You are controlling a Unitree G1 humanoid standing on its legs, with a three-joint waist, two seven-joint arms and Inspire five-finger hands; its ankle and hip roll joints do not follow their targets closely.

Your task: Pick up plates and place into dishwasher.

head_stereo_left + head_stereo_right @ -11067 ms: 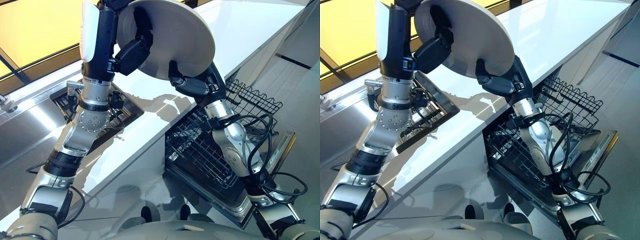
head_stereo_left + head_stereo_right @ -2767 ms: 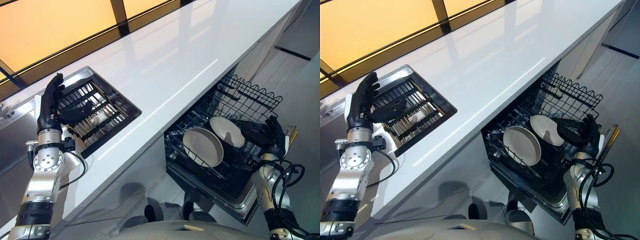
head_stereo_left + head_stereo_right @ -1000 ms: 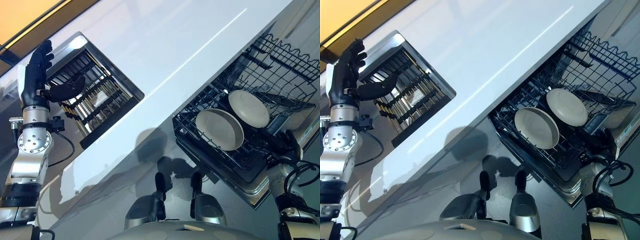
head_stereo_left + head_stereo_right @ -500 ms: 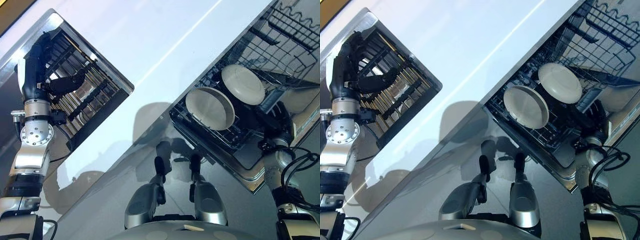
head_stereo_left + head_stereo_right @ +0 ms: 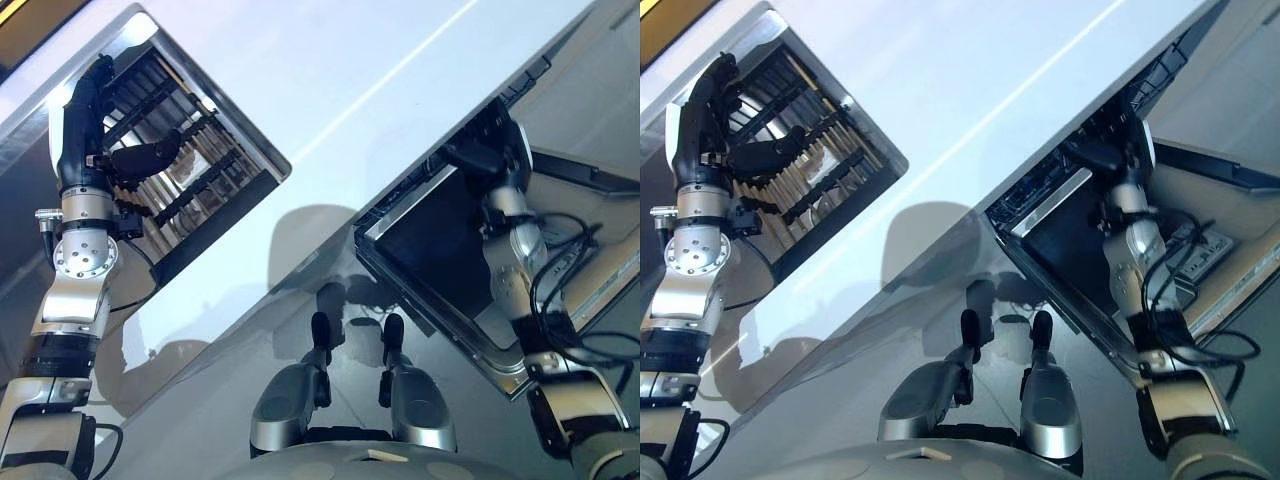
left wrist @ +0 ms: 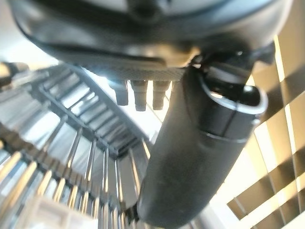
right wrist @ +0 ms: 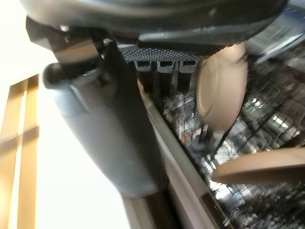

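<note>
Surface (image 5: 330, 70): long white counter, running diagonally across the head views.

Dishwasher (image 5: 440, 240): set under the surface's edge; door (image 5: 432, 255) lowered fully open, dark inner face showing, lower rack pushed in beneath the surface.

Sink rack (image 5: 190, 170): dark slatted insert sunk in a steel-rimmed recess of the surface.

Plates (image 7: 221, 93): one pale round plate stands on edge among the rack wires inside the dishwasher, seen past the right hand's thumb; a second pale rim shows lower in that view. No plate on the surface or in either hand.

Right hand (image 5: 1110, 155): at the dishwasher rack, by the surface's edge, fingers straight and relaxed, clamped on nothing, seemingly pushing the rack in.

Left hand (image 5: 95, 130): raised beside the sink rack, fingers extended, thumb apart, holding nothing.

Handling note: the step appears to be pushing the rack in. Best done with a flat, steady push on the rack, fingers kept off the surface's edge.
</note>
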